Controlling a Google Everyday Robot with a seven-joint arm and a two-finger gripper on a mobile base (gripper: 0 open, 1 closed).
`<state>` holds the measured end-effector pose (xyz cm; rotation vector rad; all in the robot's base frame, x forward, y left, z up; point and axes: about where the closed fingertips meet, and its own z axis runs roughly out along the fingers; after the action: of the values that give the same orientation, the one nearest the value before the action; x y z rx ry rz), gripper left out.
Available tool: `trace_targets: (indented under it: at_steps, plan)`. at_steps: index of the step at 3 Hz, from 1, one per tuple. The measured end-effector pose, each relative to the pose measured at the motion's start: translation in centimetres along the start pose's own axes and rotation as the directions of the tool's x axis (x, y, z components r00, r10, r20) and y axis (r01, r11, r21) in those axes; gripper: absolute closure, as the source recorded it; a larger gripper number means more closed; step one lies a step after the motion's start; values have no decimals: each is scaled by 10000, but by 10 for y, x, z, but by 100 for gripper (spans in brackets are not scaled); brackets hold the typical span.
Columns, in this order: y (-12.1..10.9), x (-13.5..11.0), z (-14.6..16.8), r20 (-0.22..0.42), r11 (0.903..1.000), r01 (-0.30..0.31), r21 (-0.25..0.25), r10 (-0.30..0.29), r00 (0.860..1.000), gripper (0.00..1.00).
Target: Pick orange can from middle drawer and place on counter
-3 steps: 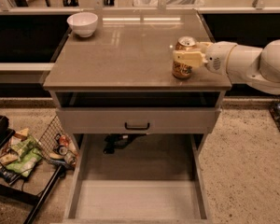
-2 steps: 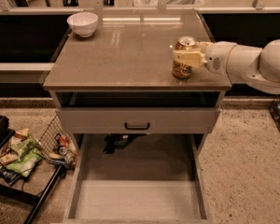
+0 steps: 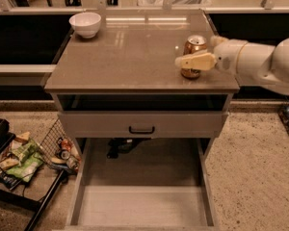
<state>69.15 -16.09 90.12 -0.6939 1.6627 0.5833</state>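
The grey-brown worktop (image 3: 130, 57) tops a grey cabinet and mirrors the lights overhead. Below it, near the floor, the drawer (image 3: 142, 208) stands pulled far out, its pale plank floor showing between low side walls. Above that sits a closed drawer front (image 3: 111, 124) with a black handle, and over it a dark open slot just under the worktop.

The white arm (image 3: 265, 64) comes in from the right, level with the worktop's near right corner. On the speckled floor to the left a wire basket (image 3: 55, 138) holds snack packets and cans.

A white bowl (image 3: 85, 24) stands at the far left corner, well apart from everything else. The can (image 3: 196, 44) stands upright on the worktop near its right edge. The pincer (image 3: 189, 57) reaches across the can's front, hiding its middle; it is wide open and has let go of the can.
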Motion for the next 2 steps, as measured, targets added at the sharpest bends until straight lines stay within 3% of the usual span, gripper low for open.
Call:
trace_targets:
  at_steps: [1, 2]
  plan:
    - [14, -41, -21, 167, 9872, 1563, -318, -1559, 9876, 0]
    - [24, -63, -67, -621, 9320, 3592, -486, -3618, 9302, 0]
